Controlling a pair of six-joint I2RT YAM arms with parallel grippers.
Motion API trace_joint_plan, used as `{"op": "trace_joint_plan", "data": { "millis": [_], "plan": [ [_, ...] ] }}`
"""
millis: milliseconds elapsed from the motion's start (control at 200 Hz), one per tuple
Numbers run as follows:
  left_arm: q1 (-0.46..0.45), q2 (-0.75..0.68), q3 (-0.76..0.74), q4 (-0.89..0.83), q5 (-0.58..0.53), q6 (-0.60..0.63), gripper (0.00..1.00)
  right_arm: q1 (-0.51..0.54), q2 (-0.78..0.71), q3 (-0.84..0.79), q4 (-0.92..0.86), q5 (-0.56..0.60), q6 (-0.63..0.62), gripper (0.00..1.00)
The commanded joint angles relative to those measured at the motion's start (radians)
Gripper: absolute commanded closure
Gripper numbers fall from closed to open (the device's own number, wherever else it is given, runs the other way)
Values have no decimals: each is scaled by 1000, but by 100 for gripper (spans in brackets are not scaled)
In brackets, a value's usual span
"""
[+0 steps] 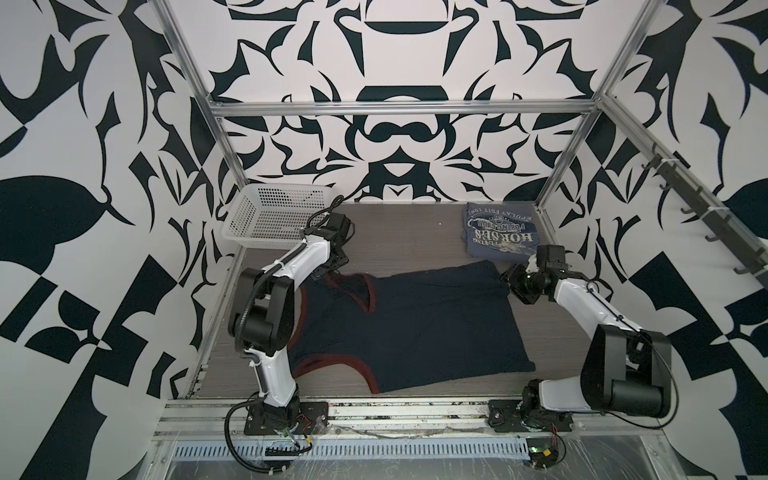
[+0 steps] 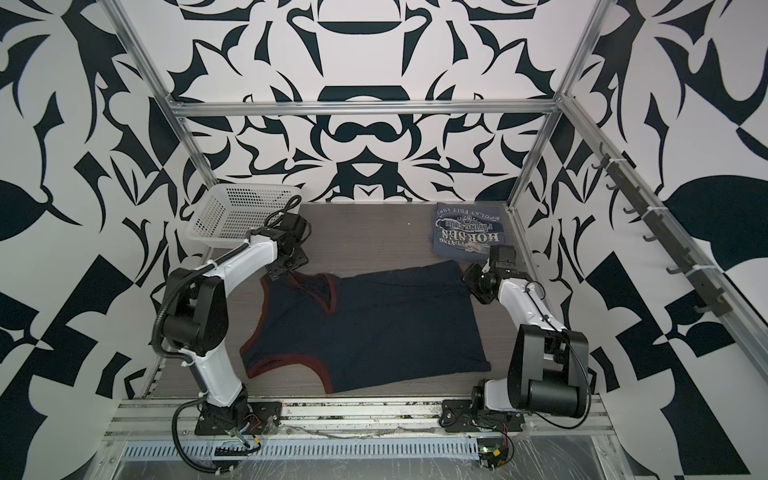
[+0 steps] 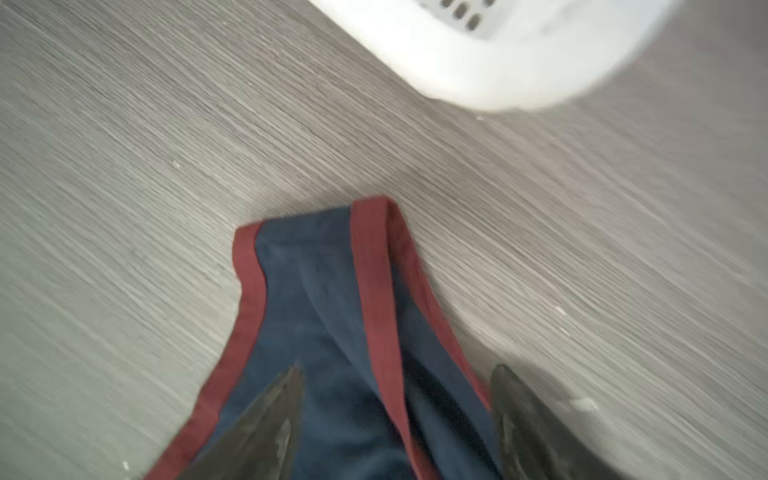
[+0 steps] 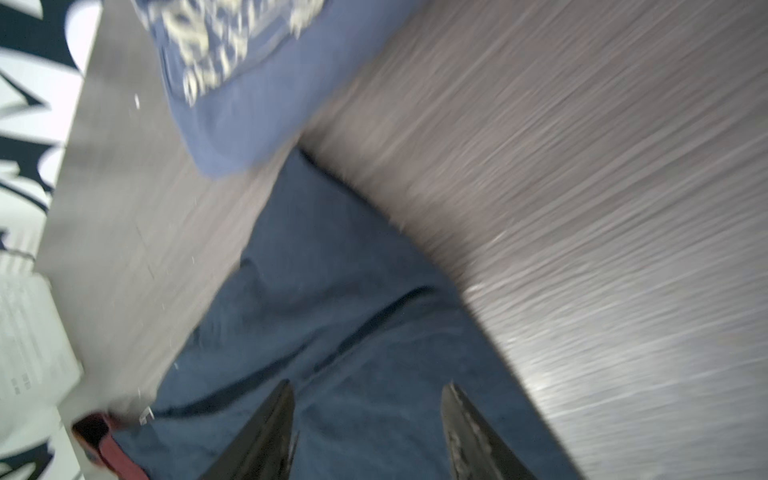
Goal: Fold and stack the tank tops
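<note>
Navy tank top [image 1: 407, 328] lay spread flat across the middle of the bench [image 1: 395, 228], straps toward the left arm, hem toward the right arm; left claw [image 3: 397, 368] hung wide over the far red-trimmed strap [image 3: 316, 291], one finger on either side of the cloth; right claw [image 4: 369, 383] stood wide too, over the far hem corner; whether either touched the fabric, I couldn't tell; grey-blue tank top [image 1: 496, 232] sat folded at the far right corner, white print up, just beside the navy hem; white basket [image 1: 266, 216] stood far left, near the strap.
</note>
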Motion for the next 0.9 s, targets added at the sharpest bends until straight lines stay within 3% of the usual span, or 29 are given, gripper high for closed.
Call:
{"op": "trace_joint_plan", "data": {
  "millis": [0, 190, 460, 900],
  "plan": [
    [11, 54, 53, -126, -88, 13, 26, 14, -8, -21, 20, -17, -7, 38],
    [18, 131, 92, -144, -132, 13, 31, 15, 2, -26, 25, -18, -15, 38],
    [30, 130, 51, -121, -141, 13, 48, 15, 3, -33, 21, -10, -20, 38],
    [38, -148, -253, 69, -134, -16, 65, 16, 11, -36, 14, 9, -29, 38]
  ]
}}
